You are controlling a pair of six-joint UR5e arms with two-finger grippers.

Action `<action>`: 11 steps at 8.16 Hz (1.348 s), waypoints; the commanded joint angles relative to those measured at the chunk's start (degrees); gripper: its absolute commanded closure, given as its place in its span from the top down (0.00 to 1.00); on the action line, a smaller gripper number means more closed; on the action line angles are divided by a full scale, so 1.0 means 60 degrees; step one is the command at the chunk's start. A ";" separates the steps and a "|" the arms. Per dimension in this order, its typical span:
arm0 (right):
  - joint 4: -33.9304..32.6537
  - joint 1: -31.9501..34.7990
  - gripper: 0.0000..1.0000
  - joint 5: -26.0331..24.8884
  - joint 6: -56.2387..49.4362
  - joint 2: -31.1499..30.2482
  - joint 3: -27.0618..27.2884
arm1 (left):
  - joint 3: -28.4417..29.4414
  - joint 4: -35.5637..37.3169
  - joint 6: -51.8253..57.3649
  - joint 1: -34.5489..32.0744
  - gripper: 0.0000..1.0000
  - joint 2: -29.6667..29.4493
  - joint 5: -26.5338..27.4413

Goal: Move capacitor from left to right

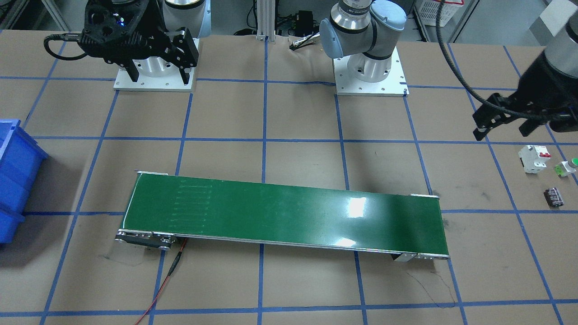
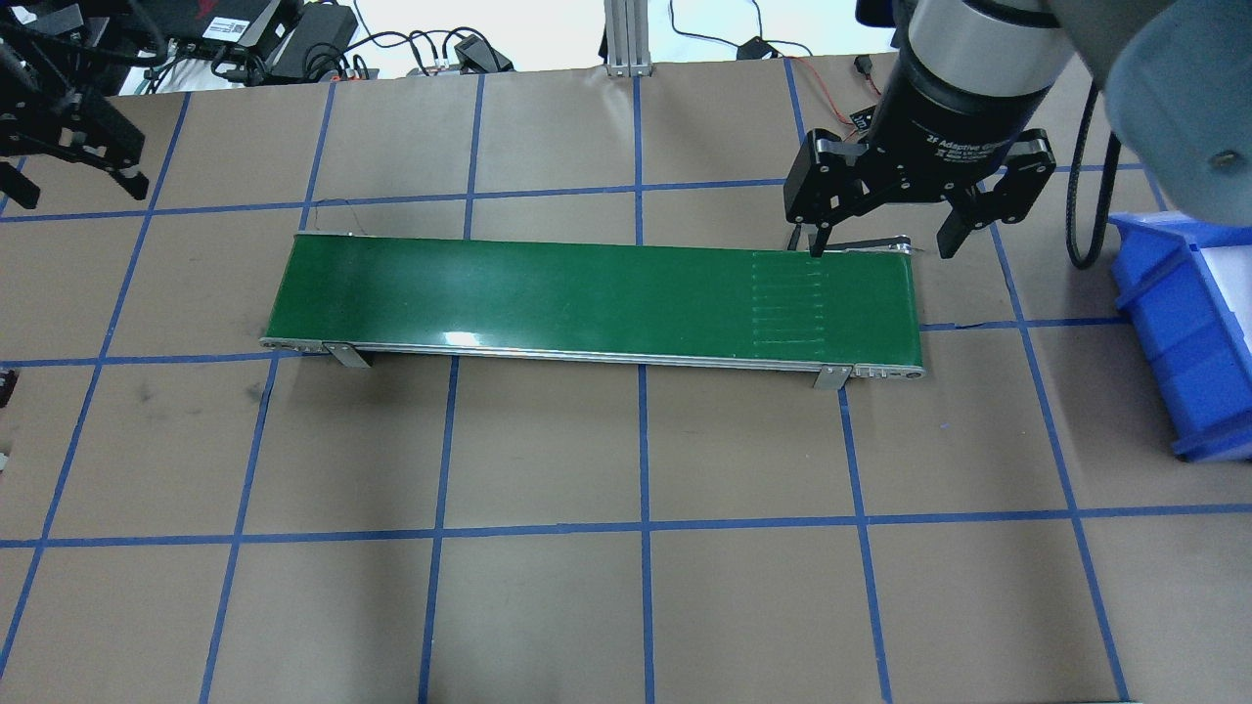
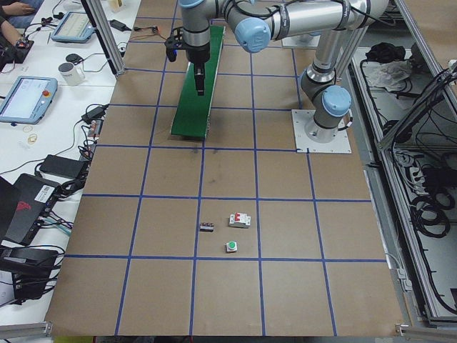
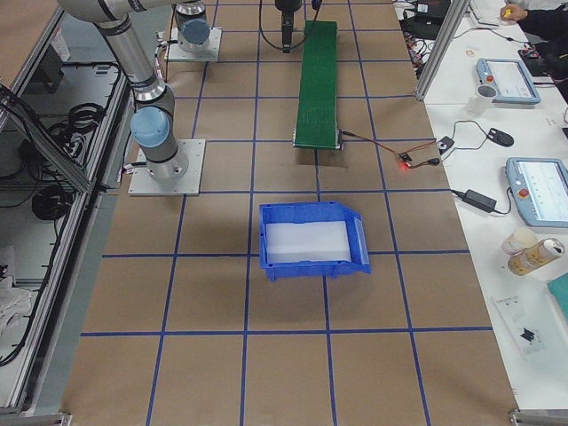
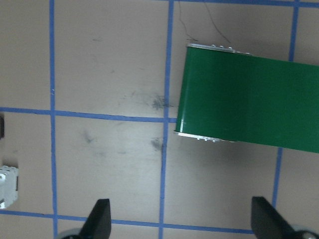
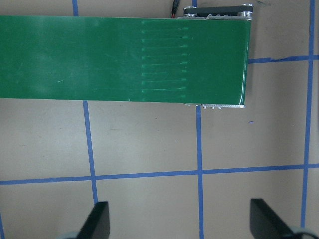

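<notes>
The capacitor (image 1: 553, 197), a small black cylinder with grey stripes, lies on the brown table at my far left, also in the exterior left view (image 3: 208, 227). My left gripper (image 1: 503, 128) is open and empty. It hovers above the table, to the right of the capacitor and apart from it, and also shows in the overhead view (image 2: 78, 191). In the left wrist view, only a dark sliver at the left edge may be the capacitor. My right gripper (image 2: 880, 249) is open and empty above the table just in front of the green conveyor (image 2: 597, 298), near its right end.
A white breaker with red switches (image 1: 534, 158) and a green-capped button (image 1: 568, 168) sit just in front of the capacitor. A blue bin (image 2: 1184, 332) stands right of the conveyor. A red wire (image 1: 167, 280) runs from the conveyor's right end.
</notes>
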 commanded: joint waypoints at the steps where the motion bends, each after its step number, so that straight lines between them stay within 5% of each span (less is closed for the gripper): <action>1: 0.0000 0.0000 1.00 -0.0025 0.0000 0.0000 0.0000 | -0.0010 0.1015 0.2864 0.1861 1.00 -0.0916 0.0082; 3: 0.0000 0.0000 1.00 -0.0039 0.0000 0.0000 0.0000 | -0.0010 0.1612 0.3820 0.2948 1.00 -0.1620 0.0083; 7: 0.0015 -0.0015 1.00 -0.0083 -0.0015 0.0000 0.0000 | -0.0040 0.4775 0.5896 0.4401 1.00 -0.3991 0.0537; 11: 0.0015 -0.0015 1.00 -0.0113 -0.0015 -0.0015 0.0000 | -0.0318 0.4912 0.6414 0.4841 1.00 -0.4624 0.0522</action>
